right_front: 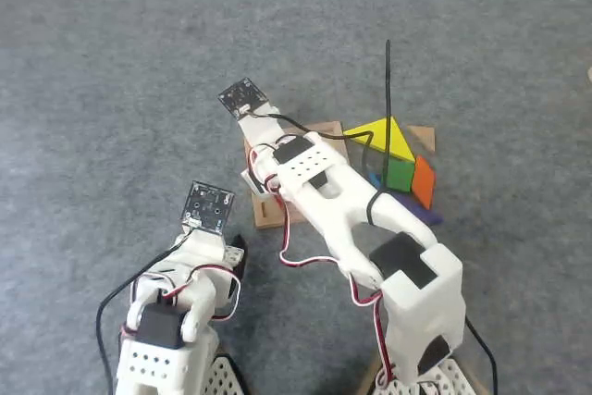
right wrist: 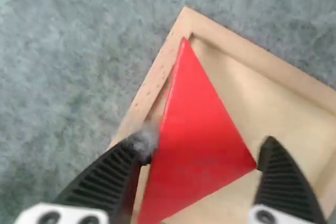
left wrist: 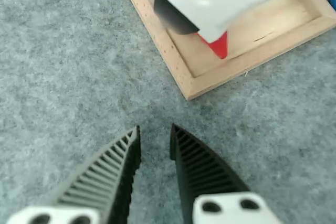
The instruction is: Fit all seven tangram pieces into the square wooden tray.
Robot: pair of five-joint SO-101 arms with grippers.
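Carpet (right_front: 111,90), grey and bare, spreads wide around the square wooden tray (right_front: 266,217), with the most free room to the left and on the far side. The right arm (right_front: 324,191) lies low across the tray, and from overhead it covers the tray's middle. Beyond it, bunched at the tray's right side, are a yellow triangle (right_front: 384,139), a green piece (right_front: 400,173), an orange piece (right_front: 423,180), a sliver of a blue piece (right_front: 374,178) and a purple piece (right_front: 424,215). The arm and a black cable (right_front: 388,90) cut across them. I cannot tell whether the orange and purple ones sit inside the rim or ride over it.

From the right wrist the picture is plainer. The right gripper (right wrist: 205,148) is opening to let go of the red triangle (right wrist: 194,114), one finger at each side. The triangle's sharp corner is tucked into a corner of the tray and one long edge runs just inside the rim. Bare wood floor lies open beside it.

The left arm (right_front: 185,302) is drawn back near its base. Its wrist camera shows the left gripper (left wrist: 155,129) over the carpet just off the tray's near corner, jaws a narrow gap apart with nothing between them. In that view the right arm's white body is blurred, with one red tip poking out beneath it
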